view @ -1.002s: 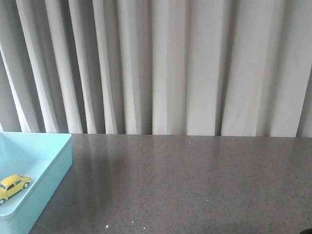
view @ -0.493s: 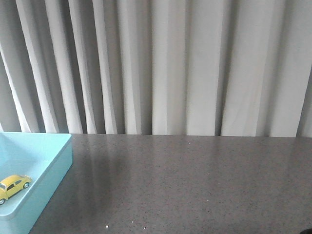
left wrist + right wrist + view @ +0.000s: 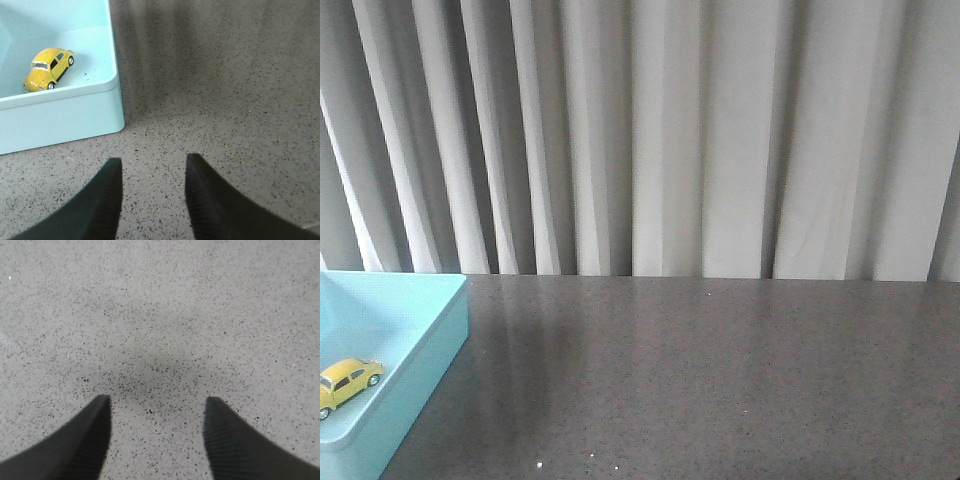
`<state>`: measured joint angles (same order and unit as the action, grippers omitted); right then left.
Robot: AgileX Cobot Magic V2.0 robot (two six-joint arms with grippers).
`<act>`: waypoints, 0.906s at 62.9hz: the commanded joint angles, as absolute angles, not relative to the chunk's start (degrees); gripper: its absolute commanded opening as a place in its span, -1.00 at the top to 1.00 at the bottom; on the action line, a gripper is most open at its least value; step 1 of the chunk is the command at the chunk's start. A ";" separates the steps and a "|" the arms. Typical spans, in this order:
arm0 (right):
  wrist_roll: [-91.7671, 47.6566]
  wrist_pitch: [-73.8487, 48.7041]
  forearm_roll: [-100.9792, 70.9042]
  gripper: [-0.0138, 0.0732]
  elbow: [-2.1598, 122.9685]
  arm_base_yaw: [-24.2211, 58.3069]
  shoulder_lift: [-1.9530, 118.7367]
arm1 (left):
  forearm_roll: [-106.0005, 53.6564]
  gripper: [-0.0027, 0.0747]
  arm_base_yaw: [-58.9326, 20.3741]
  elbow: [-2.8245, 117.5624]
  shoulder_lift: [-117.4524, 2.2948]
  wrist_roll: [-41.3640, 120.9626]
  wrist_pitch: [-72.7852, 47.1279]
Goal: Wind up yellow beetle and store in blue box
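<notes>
Yellow beetle (image 3: 48, 69) sits near blue box (image 3: 60, 117) corner wall; both hands (image 3: 152, 172) (image 3: 156, 410) spread w/ nothing held.

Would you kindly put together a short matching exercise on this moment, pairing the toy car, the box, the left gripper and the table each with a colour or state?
Column 1:
1. yellow beetle
2. blue box
3. left gripper
4. table

Column 2:
A. grey and speckled
B. open, holding nothing
C. lying inside the box
D. pale turquoise, low-walled

Pairs: 1-C, 2-D, 3-B, 4-A
</notes>
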<state>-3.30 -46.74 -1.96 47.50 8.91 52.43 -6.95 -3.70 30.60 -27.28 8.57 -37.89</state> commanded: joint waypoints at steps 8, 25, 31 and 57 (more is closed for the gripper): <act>-3.52 -44.45 -1.91 0.36 48.84 8.94 51.87 | -7.32 0.80 -4.02 31.98 -27.68 8.11 -33.60; -3.52 -44.75 -1.91 0.70 48.84 8.94 51.87 | -7.37 0.95 -4.02 31.98 -27.68 8.11 -34.07; -3.52 -44.85 -1.91 0.70 48.84 8.94 51.87 | -7.37 0.95 -4.02 31.98 -27.68 8.11 -34.14; -3.52 -44.85 -1.91 0.70 48.84 8.94 51.87 | -7.30 0.95 -4.14 31.34 -27.41 8.11 -33.47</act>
<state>-3.30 -47.63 -1.96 47.50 8.91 52.43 -6.95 -3.70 30.60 -27.28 8.57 -37.77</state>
